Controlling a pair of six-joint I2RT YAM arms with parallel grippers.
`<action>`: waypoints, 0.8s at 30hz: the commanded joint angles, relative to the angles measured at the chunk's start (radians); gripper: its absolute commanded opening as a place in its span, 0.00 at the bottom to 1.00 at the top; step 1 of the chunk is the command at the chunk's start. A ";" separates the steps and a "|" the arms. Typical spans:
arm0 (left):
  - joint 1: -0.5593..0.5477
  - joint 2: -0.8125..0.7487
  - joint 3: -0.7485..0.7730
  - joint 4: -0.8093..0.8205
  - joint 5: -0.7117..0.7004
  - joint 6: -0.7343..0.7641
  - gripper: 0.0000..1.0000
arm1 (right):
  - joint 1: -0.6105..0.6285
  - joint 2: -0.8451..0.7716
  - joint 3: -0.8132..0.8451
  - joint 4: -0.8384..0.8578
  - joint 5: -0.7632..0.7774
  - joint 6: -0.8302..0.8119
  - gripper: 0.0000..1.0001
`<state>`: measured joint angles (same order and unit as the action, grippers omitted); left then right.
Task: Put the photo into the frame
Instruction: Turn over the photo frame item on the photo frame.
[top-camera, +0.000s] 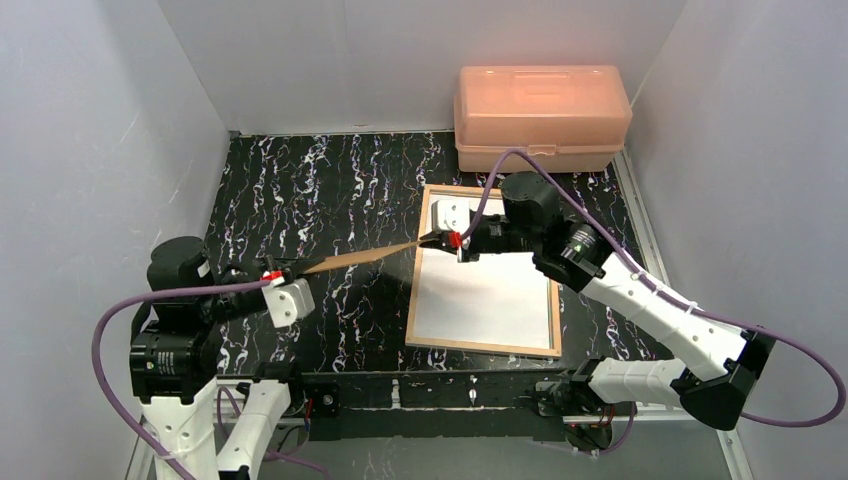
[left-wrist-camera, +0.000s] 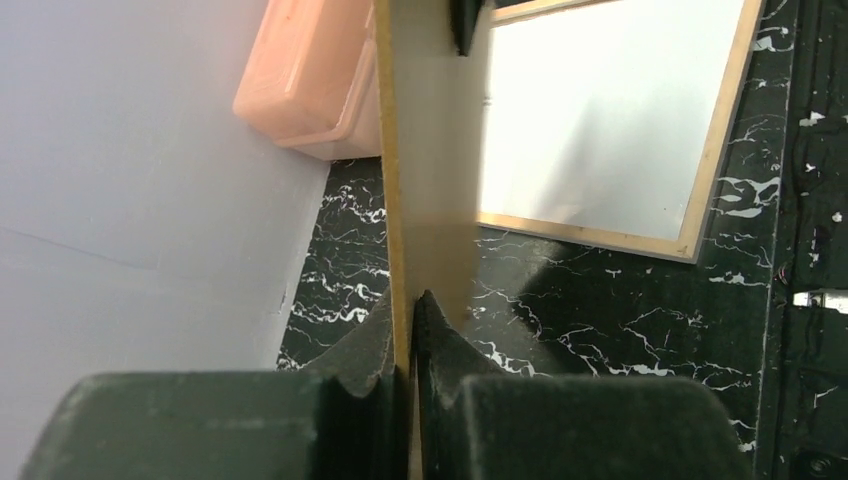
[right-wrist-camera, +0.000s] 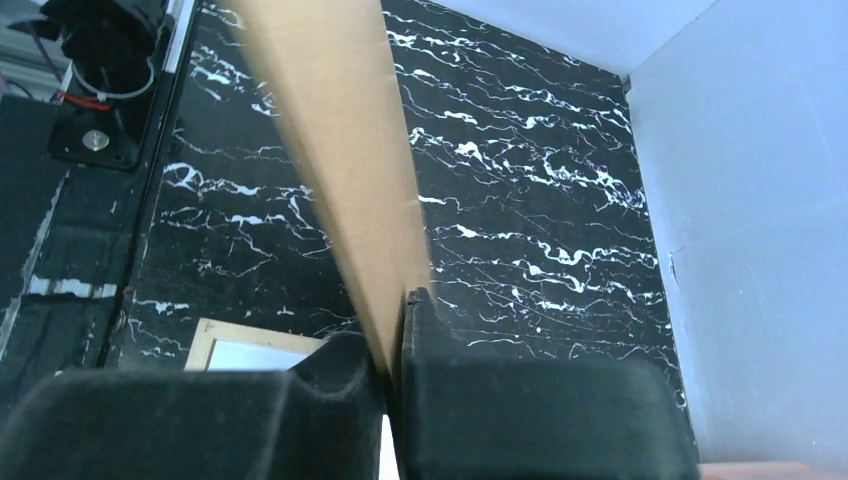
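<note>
The frame (top-camera: 484, 346) lies flat on the black marbled table, right of centre, with its light wood back up; it also shows in the left wrist view (left-wrist-camera: 714, 150) and the right wrist view (right-wrist-camera: 214, 336). A plain white surface (top-camera: 490, 290) fills it. No dark printed photo face is in view. A thin brown backing board (top-camera: 365, 256) hangs in the air, seen edge-on, to the left of the frame. My left gripper (top-camera: 286, 270) is shut on its left end (left-wrist-camera: 430, 150). My right gripper (top-camera: 440, 240) is shut on its right end (right-wrist-camera: 340, 150), above the frame's left border.
A translucent orange-pink plastic box (top-camera: 540, 115) stands at the back right against the wall, just behind the frame; it also shows in the left wrist view (left-wrist-camera: 310, 80). Grey walls close in the table on the left, back and right.
</note>
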<state>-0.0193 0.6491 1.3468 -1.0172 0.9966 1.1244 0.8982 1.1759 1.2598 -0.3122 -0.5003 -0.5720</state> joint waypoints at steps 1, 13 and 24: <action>-0.001 0.015 0.037 0.165 0.035 -0.060 0.00 | 0.020 -0.022 -0.006 0.137 0.058 0.086 0.01; -0.001 0.058 -0.044 0.782 -0.352 -0.662 0.99 | 0.018 0.015 0.104 0.153 0.213 0.424 0.01; 0.001 0.267 0.075 0.522 -0.576 -0.793 0.98 | -0.346 0.145 0.343 -0.170 0.075 1.021 0.01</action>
<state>-0.0170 0.8513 1.3907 -0.2989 0.4259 0.3801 0.7147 1.3087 1.5356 -0.4274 -0.2844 0.1635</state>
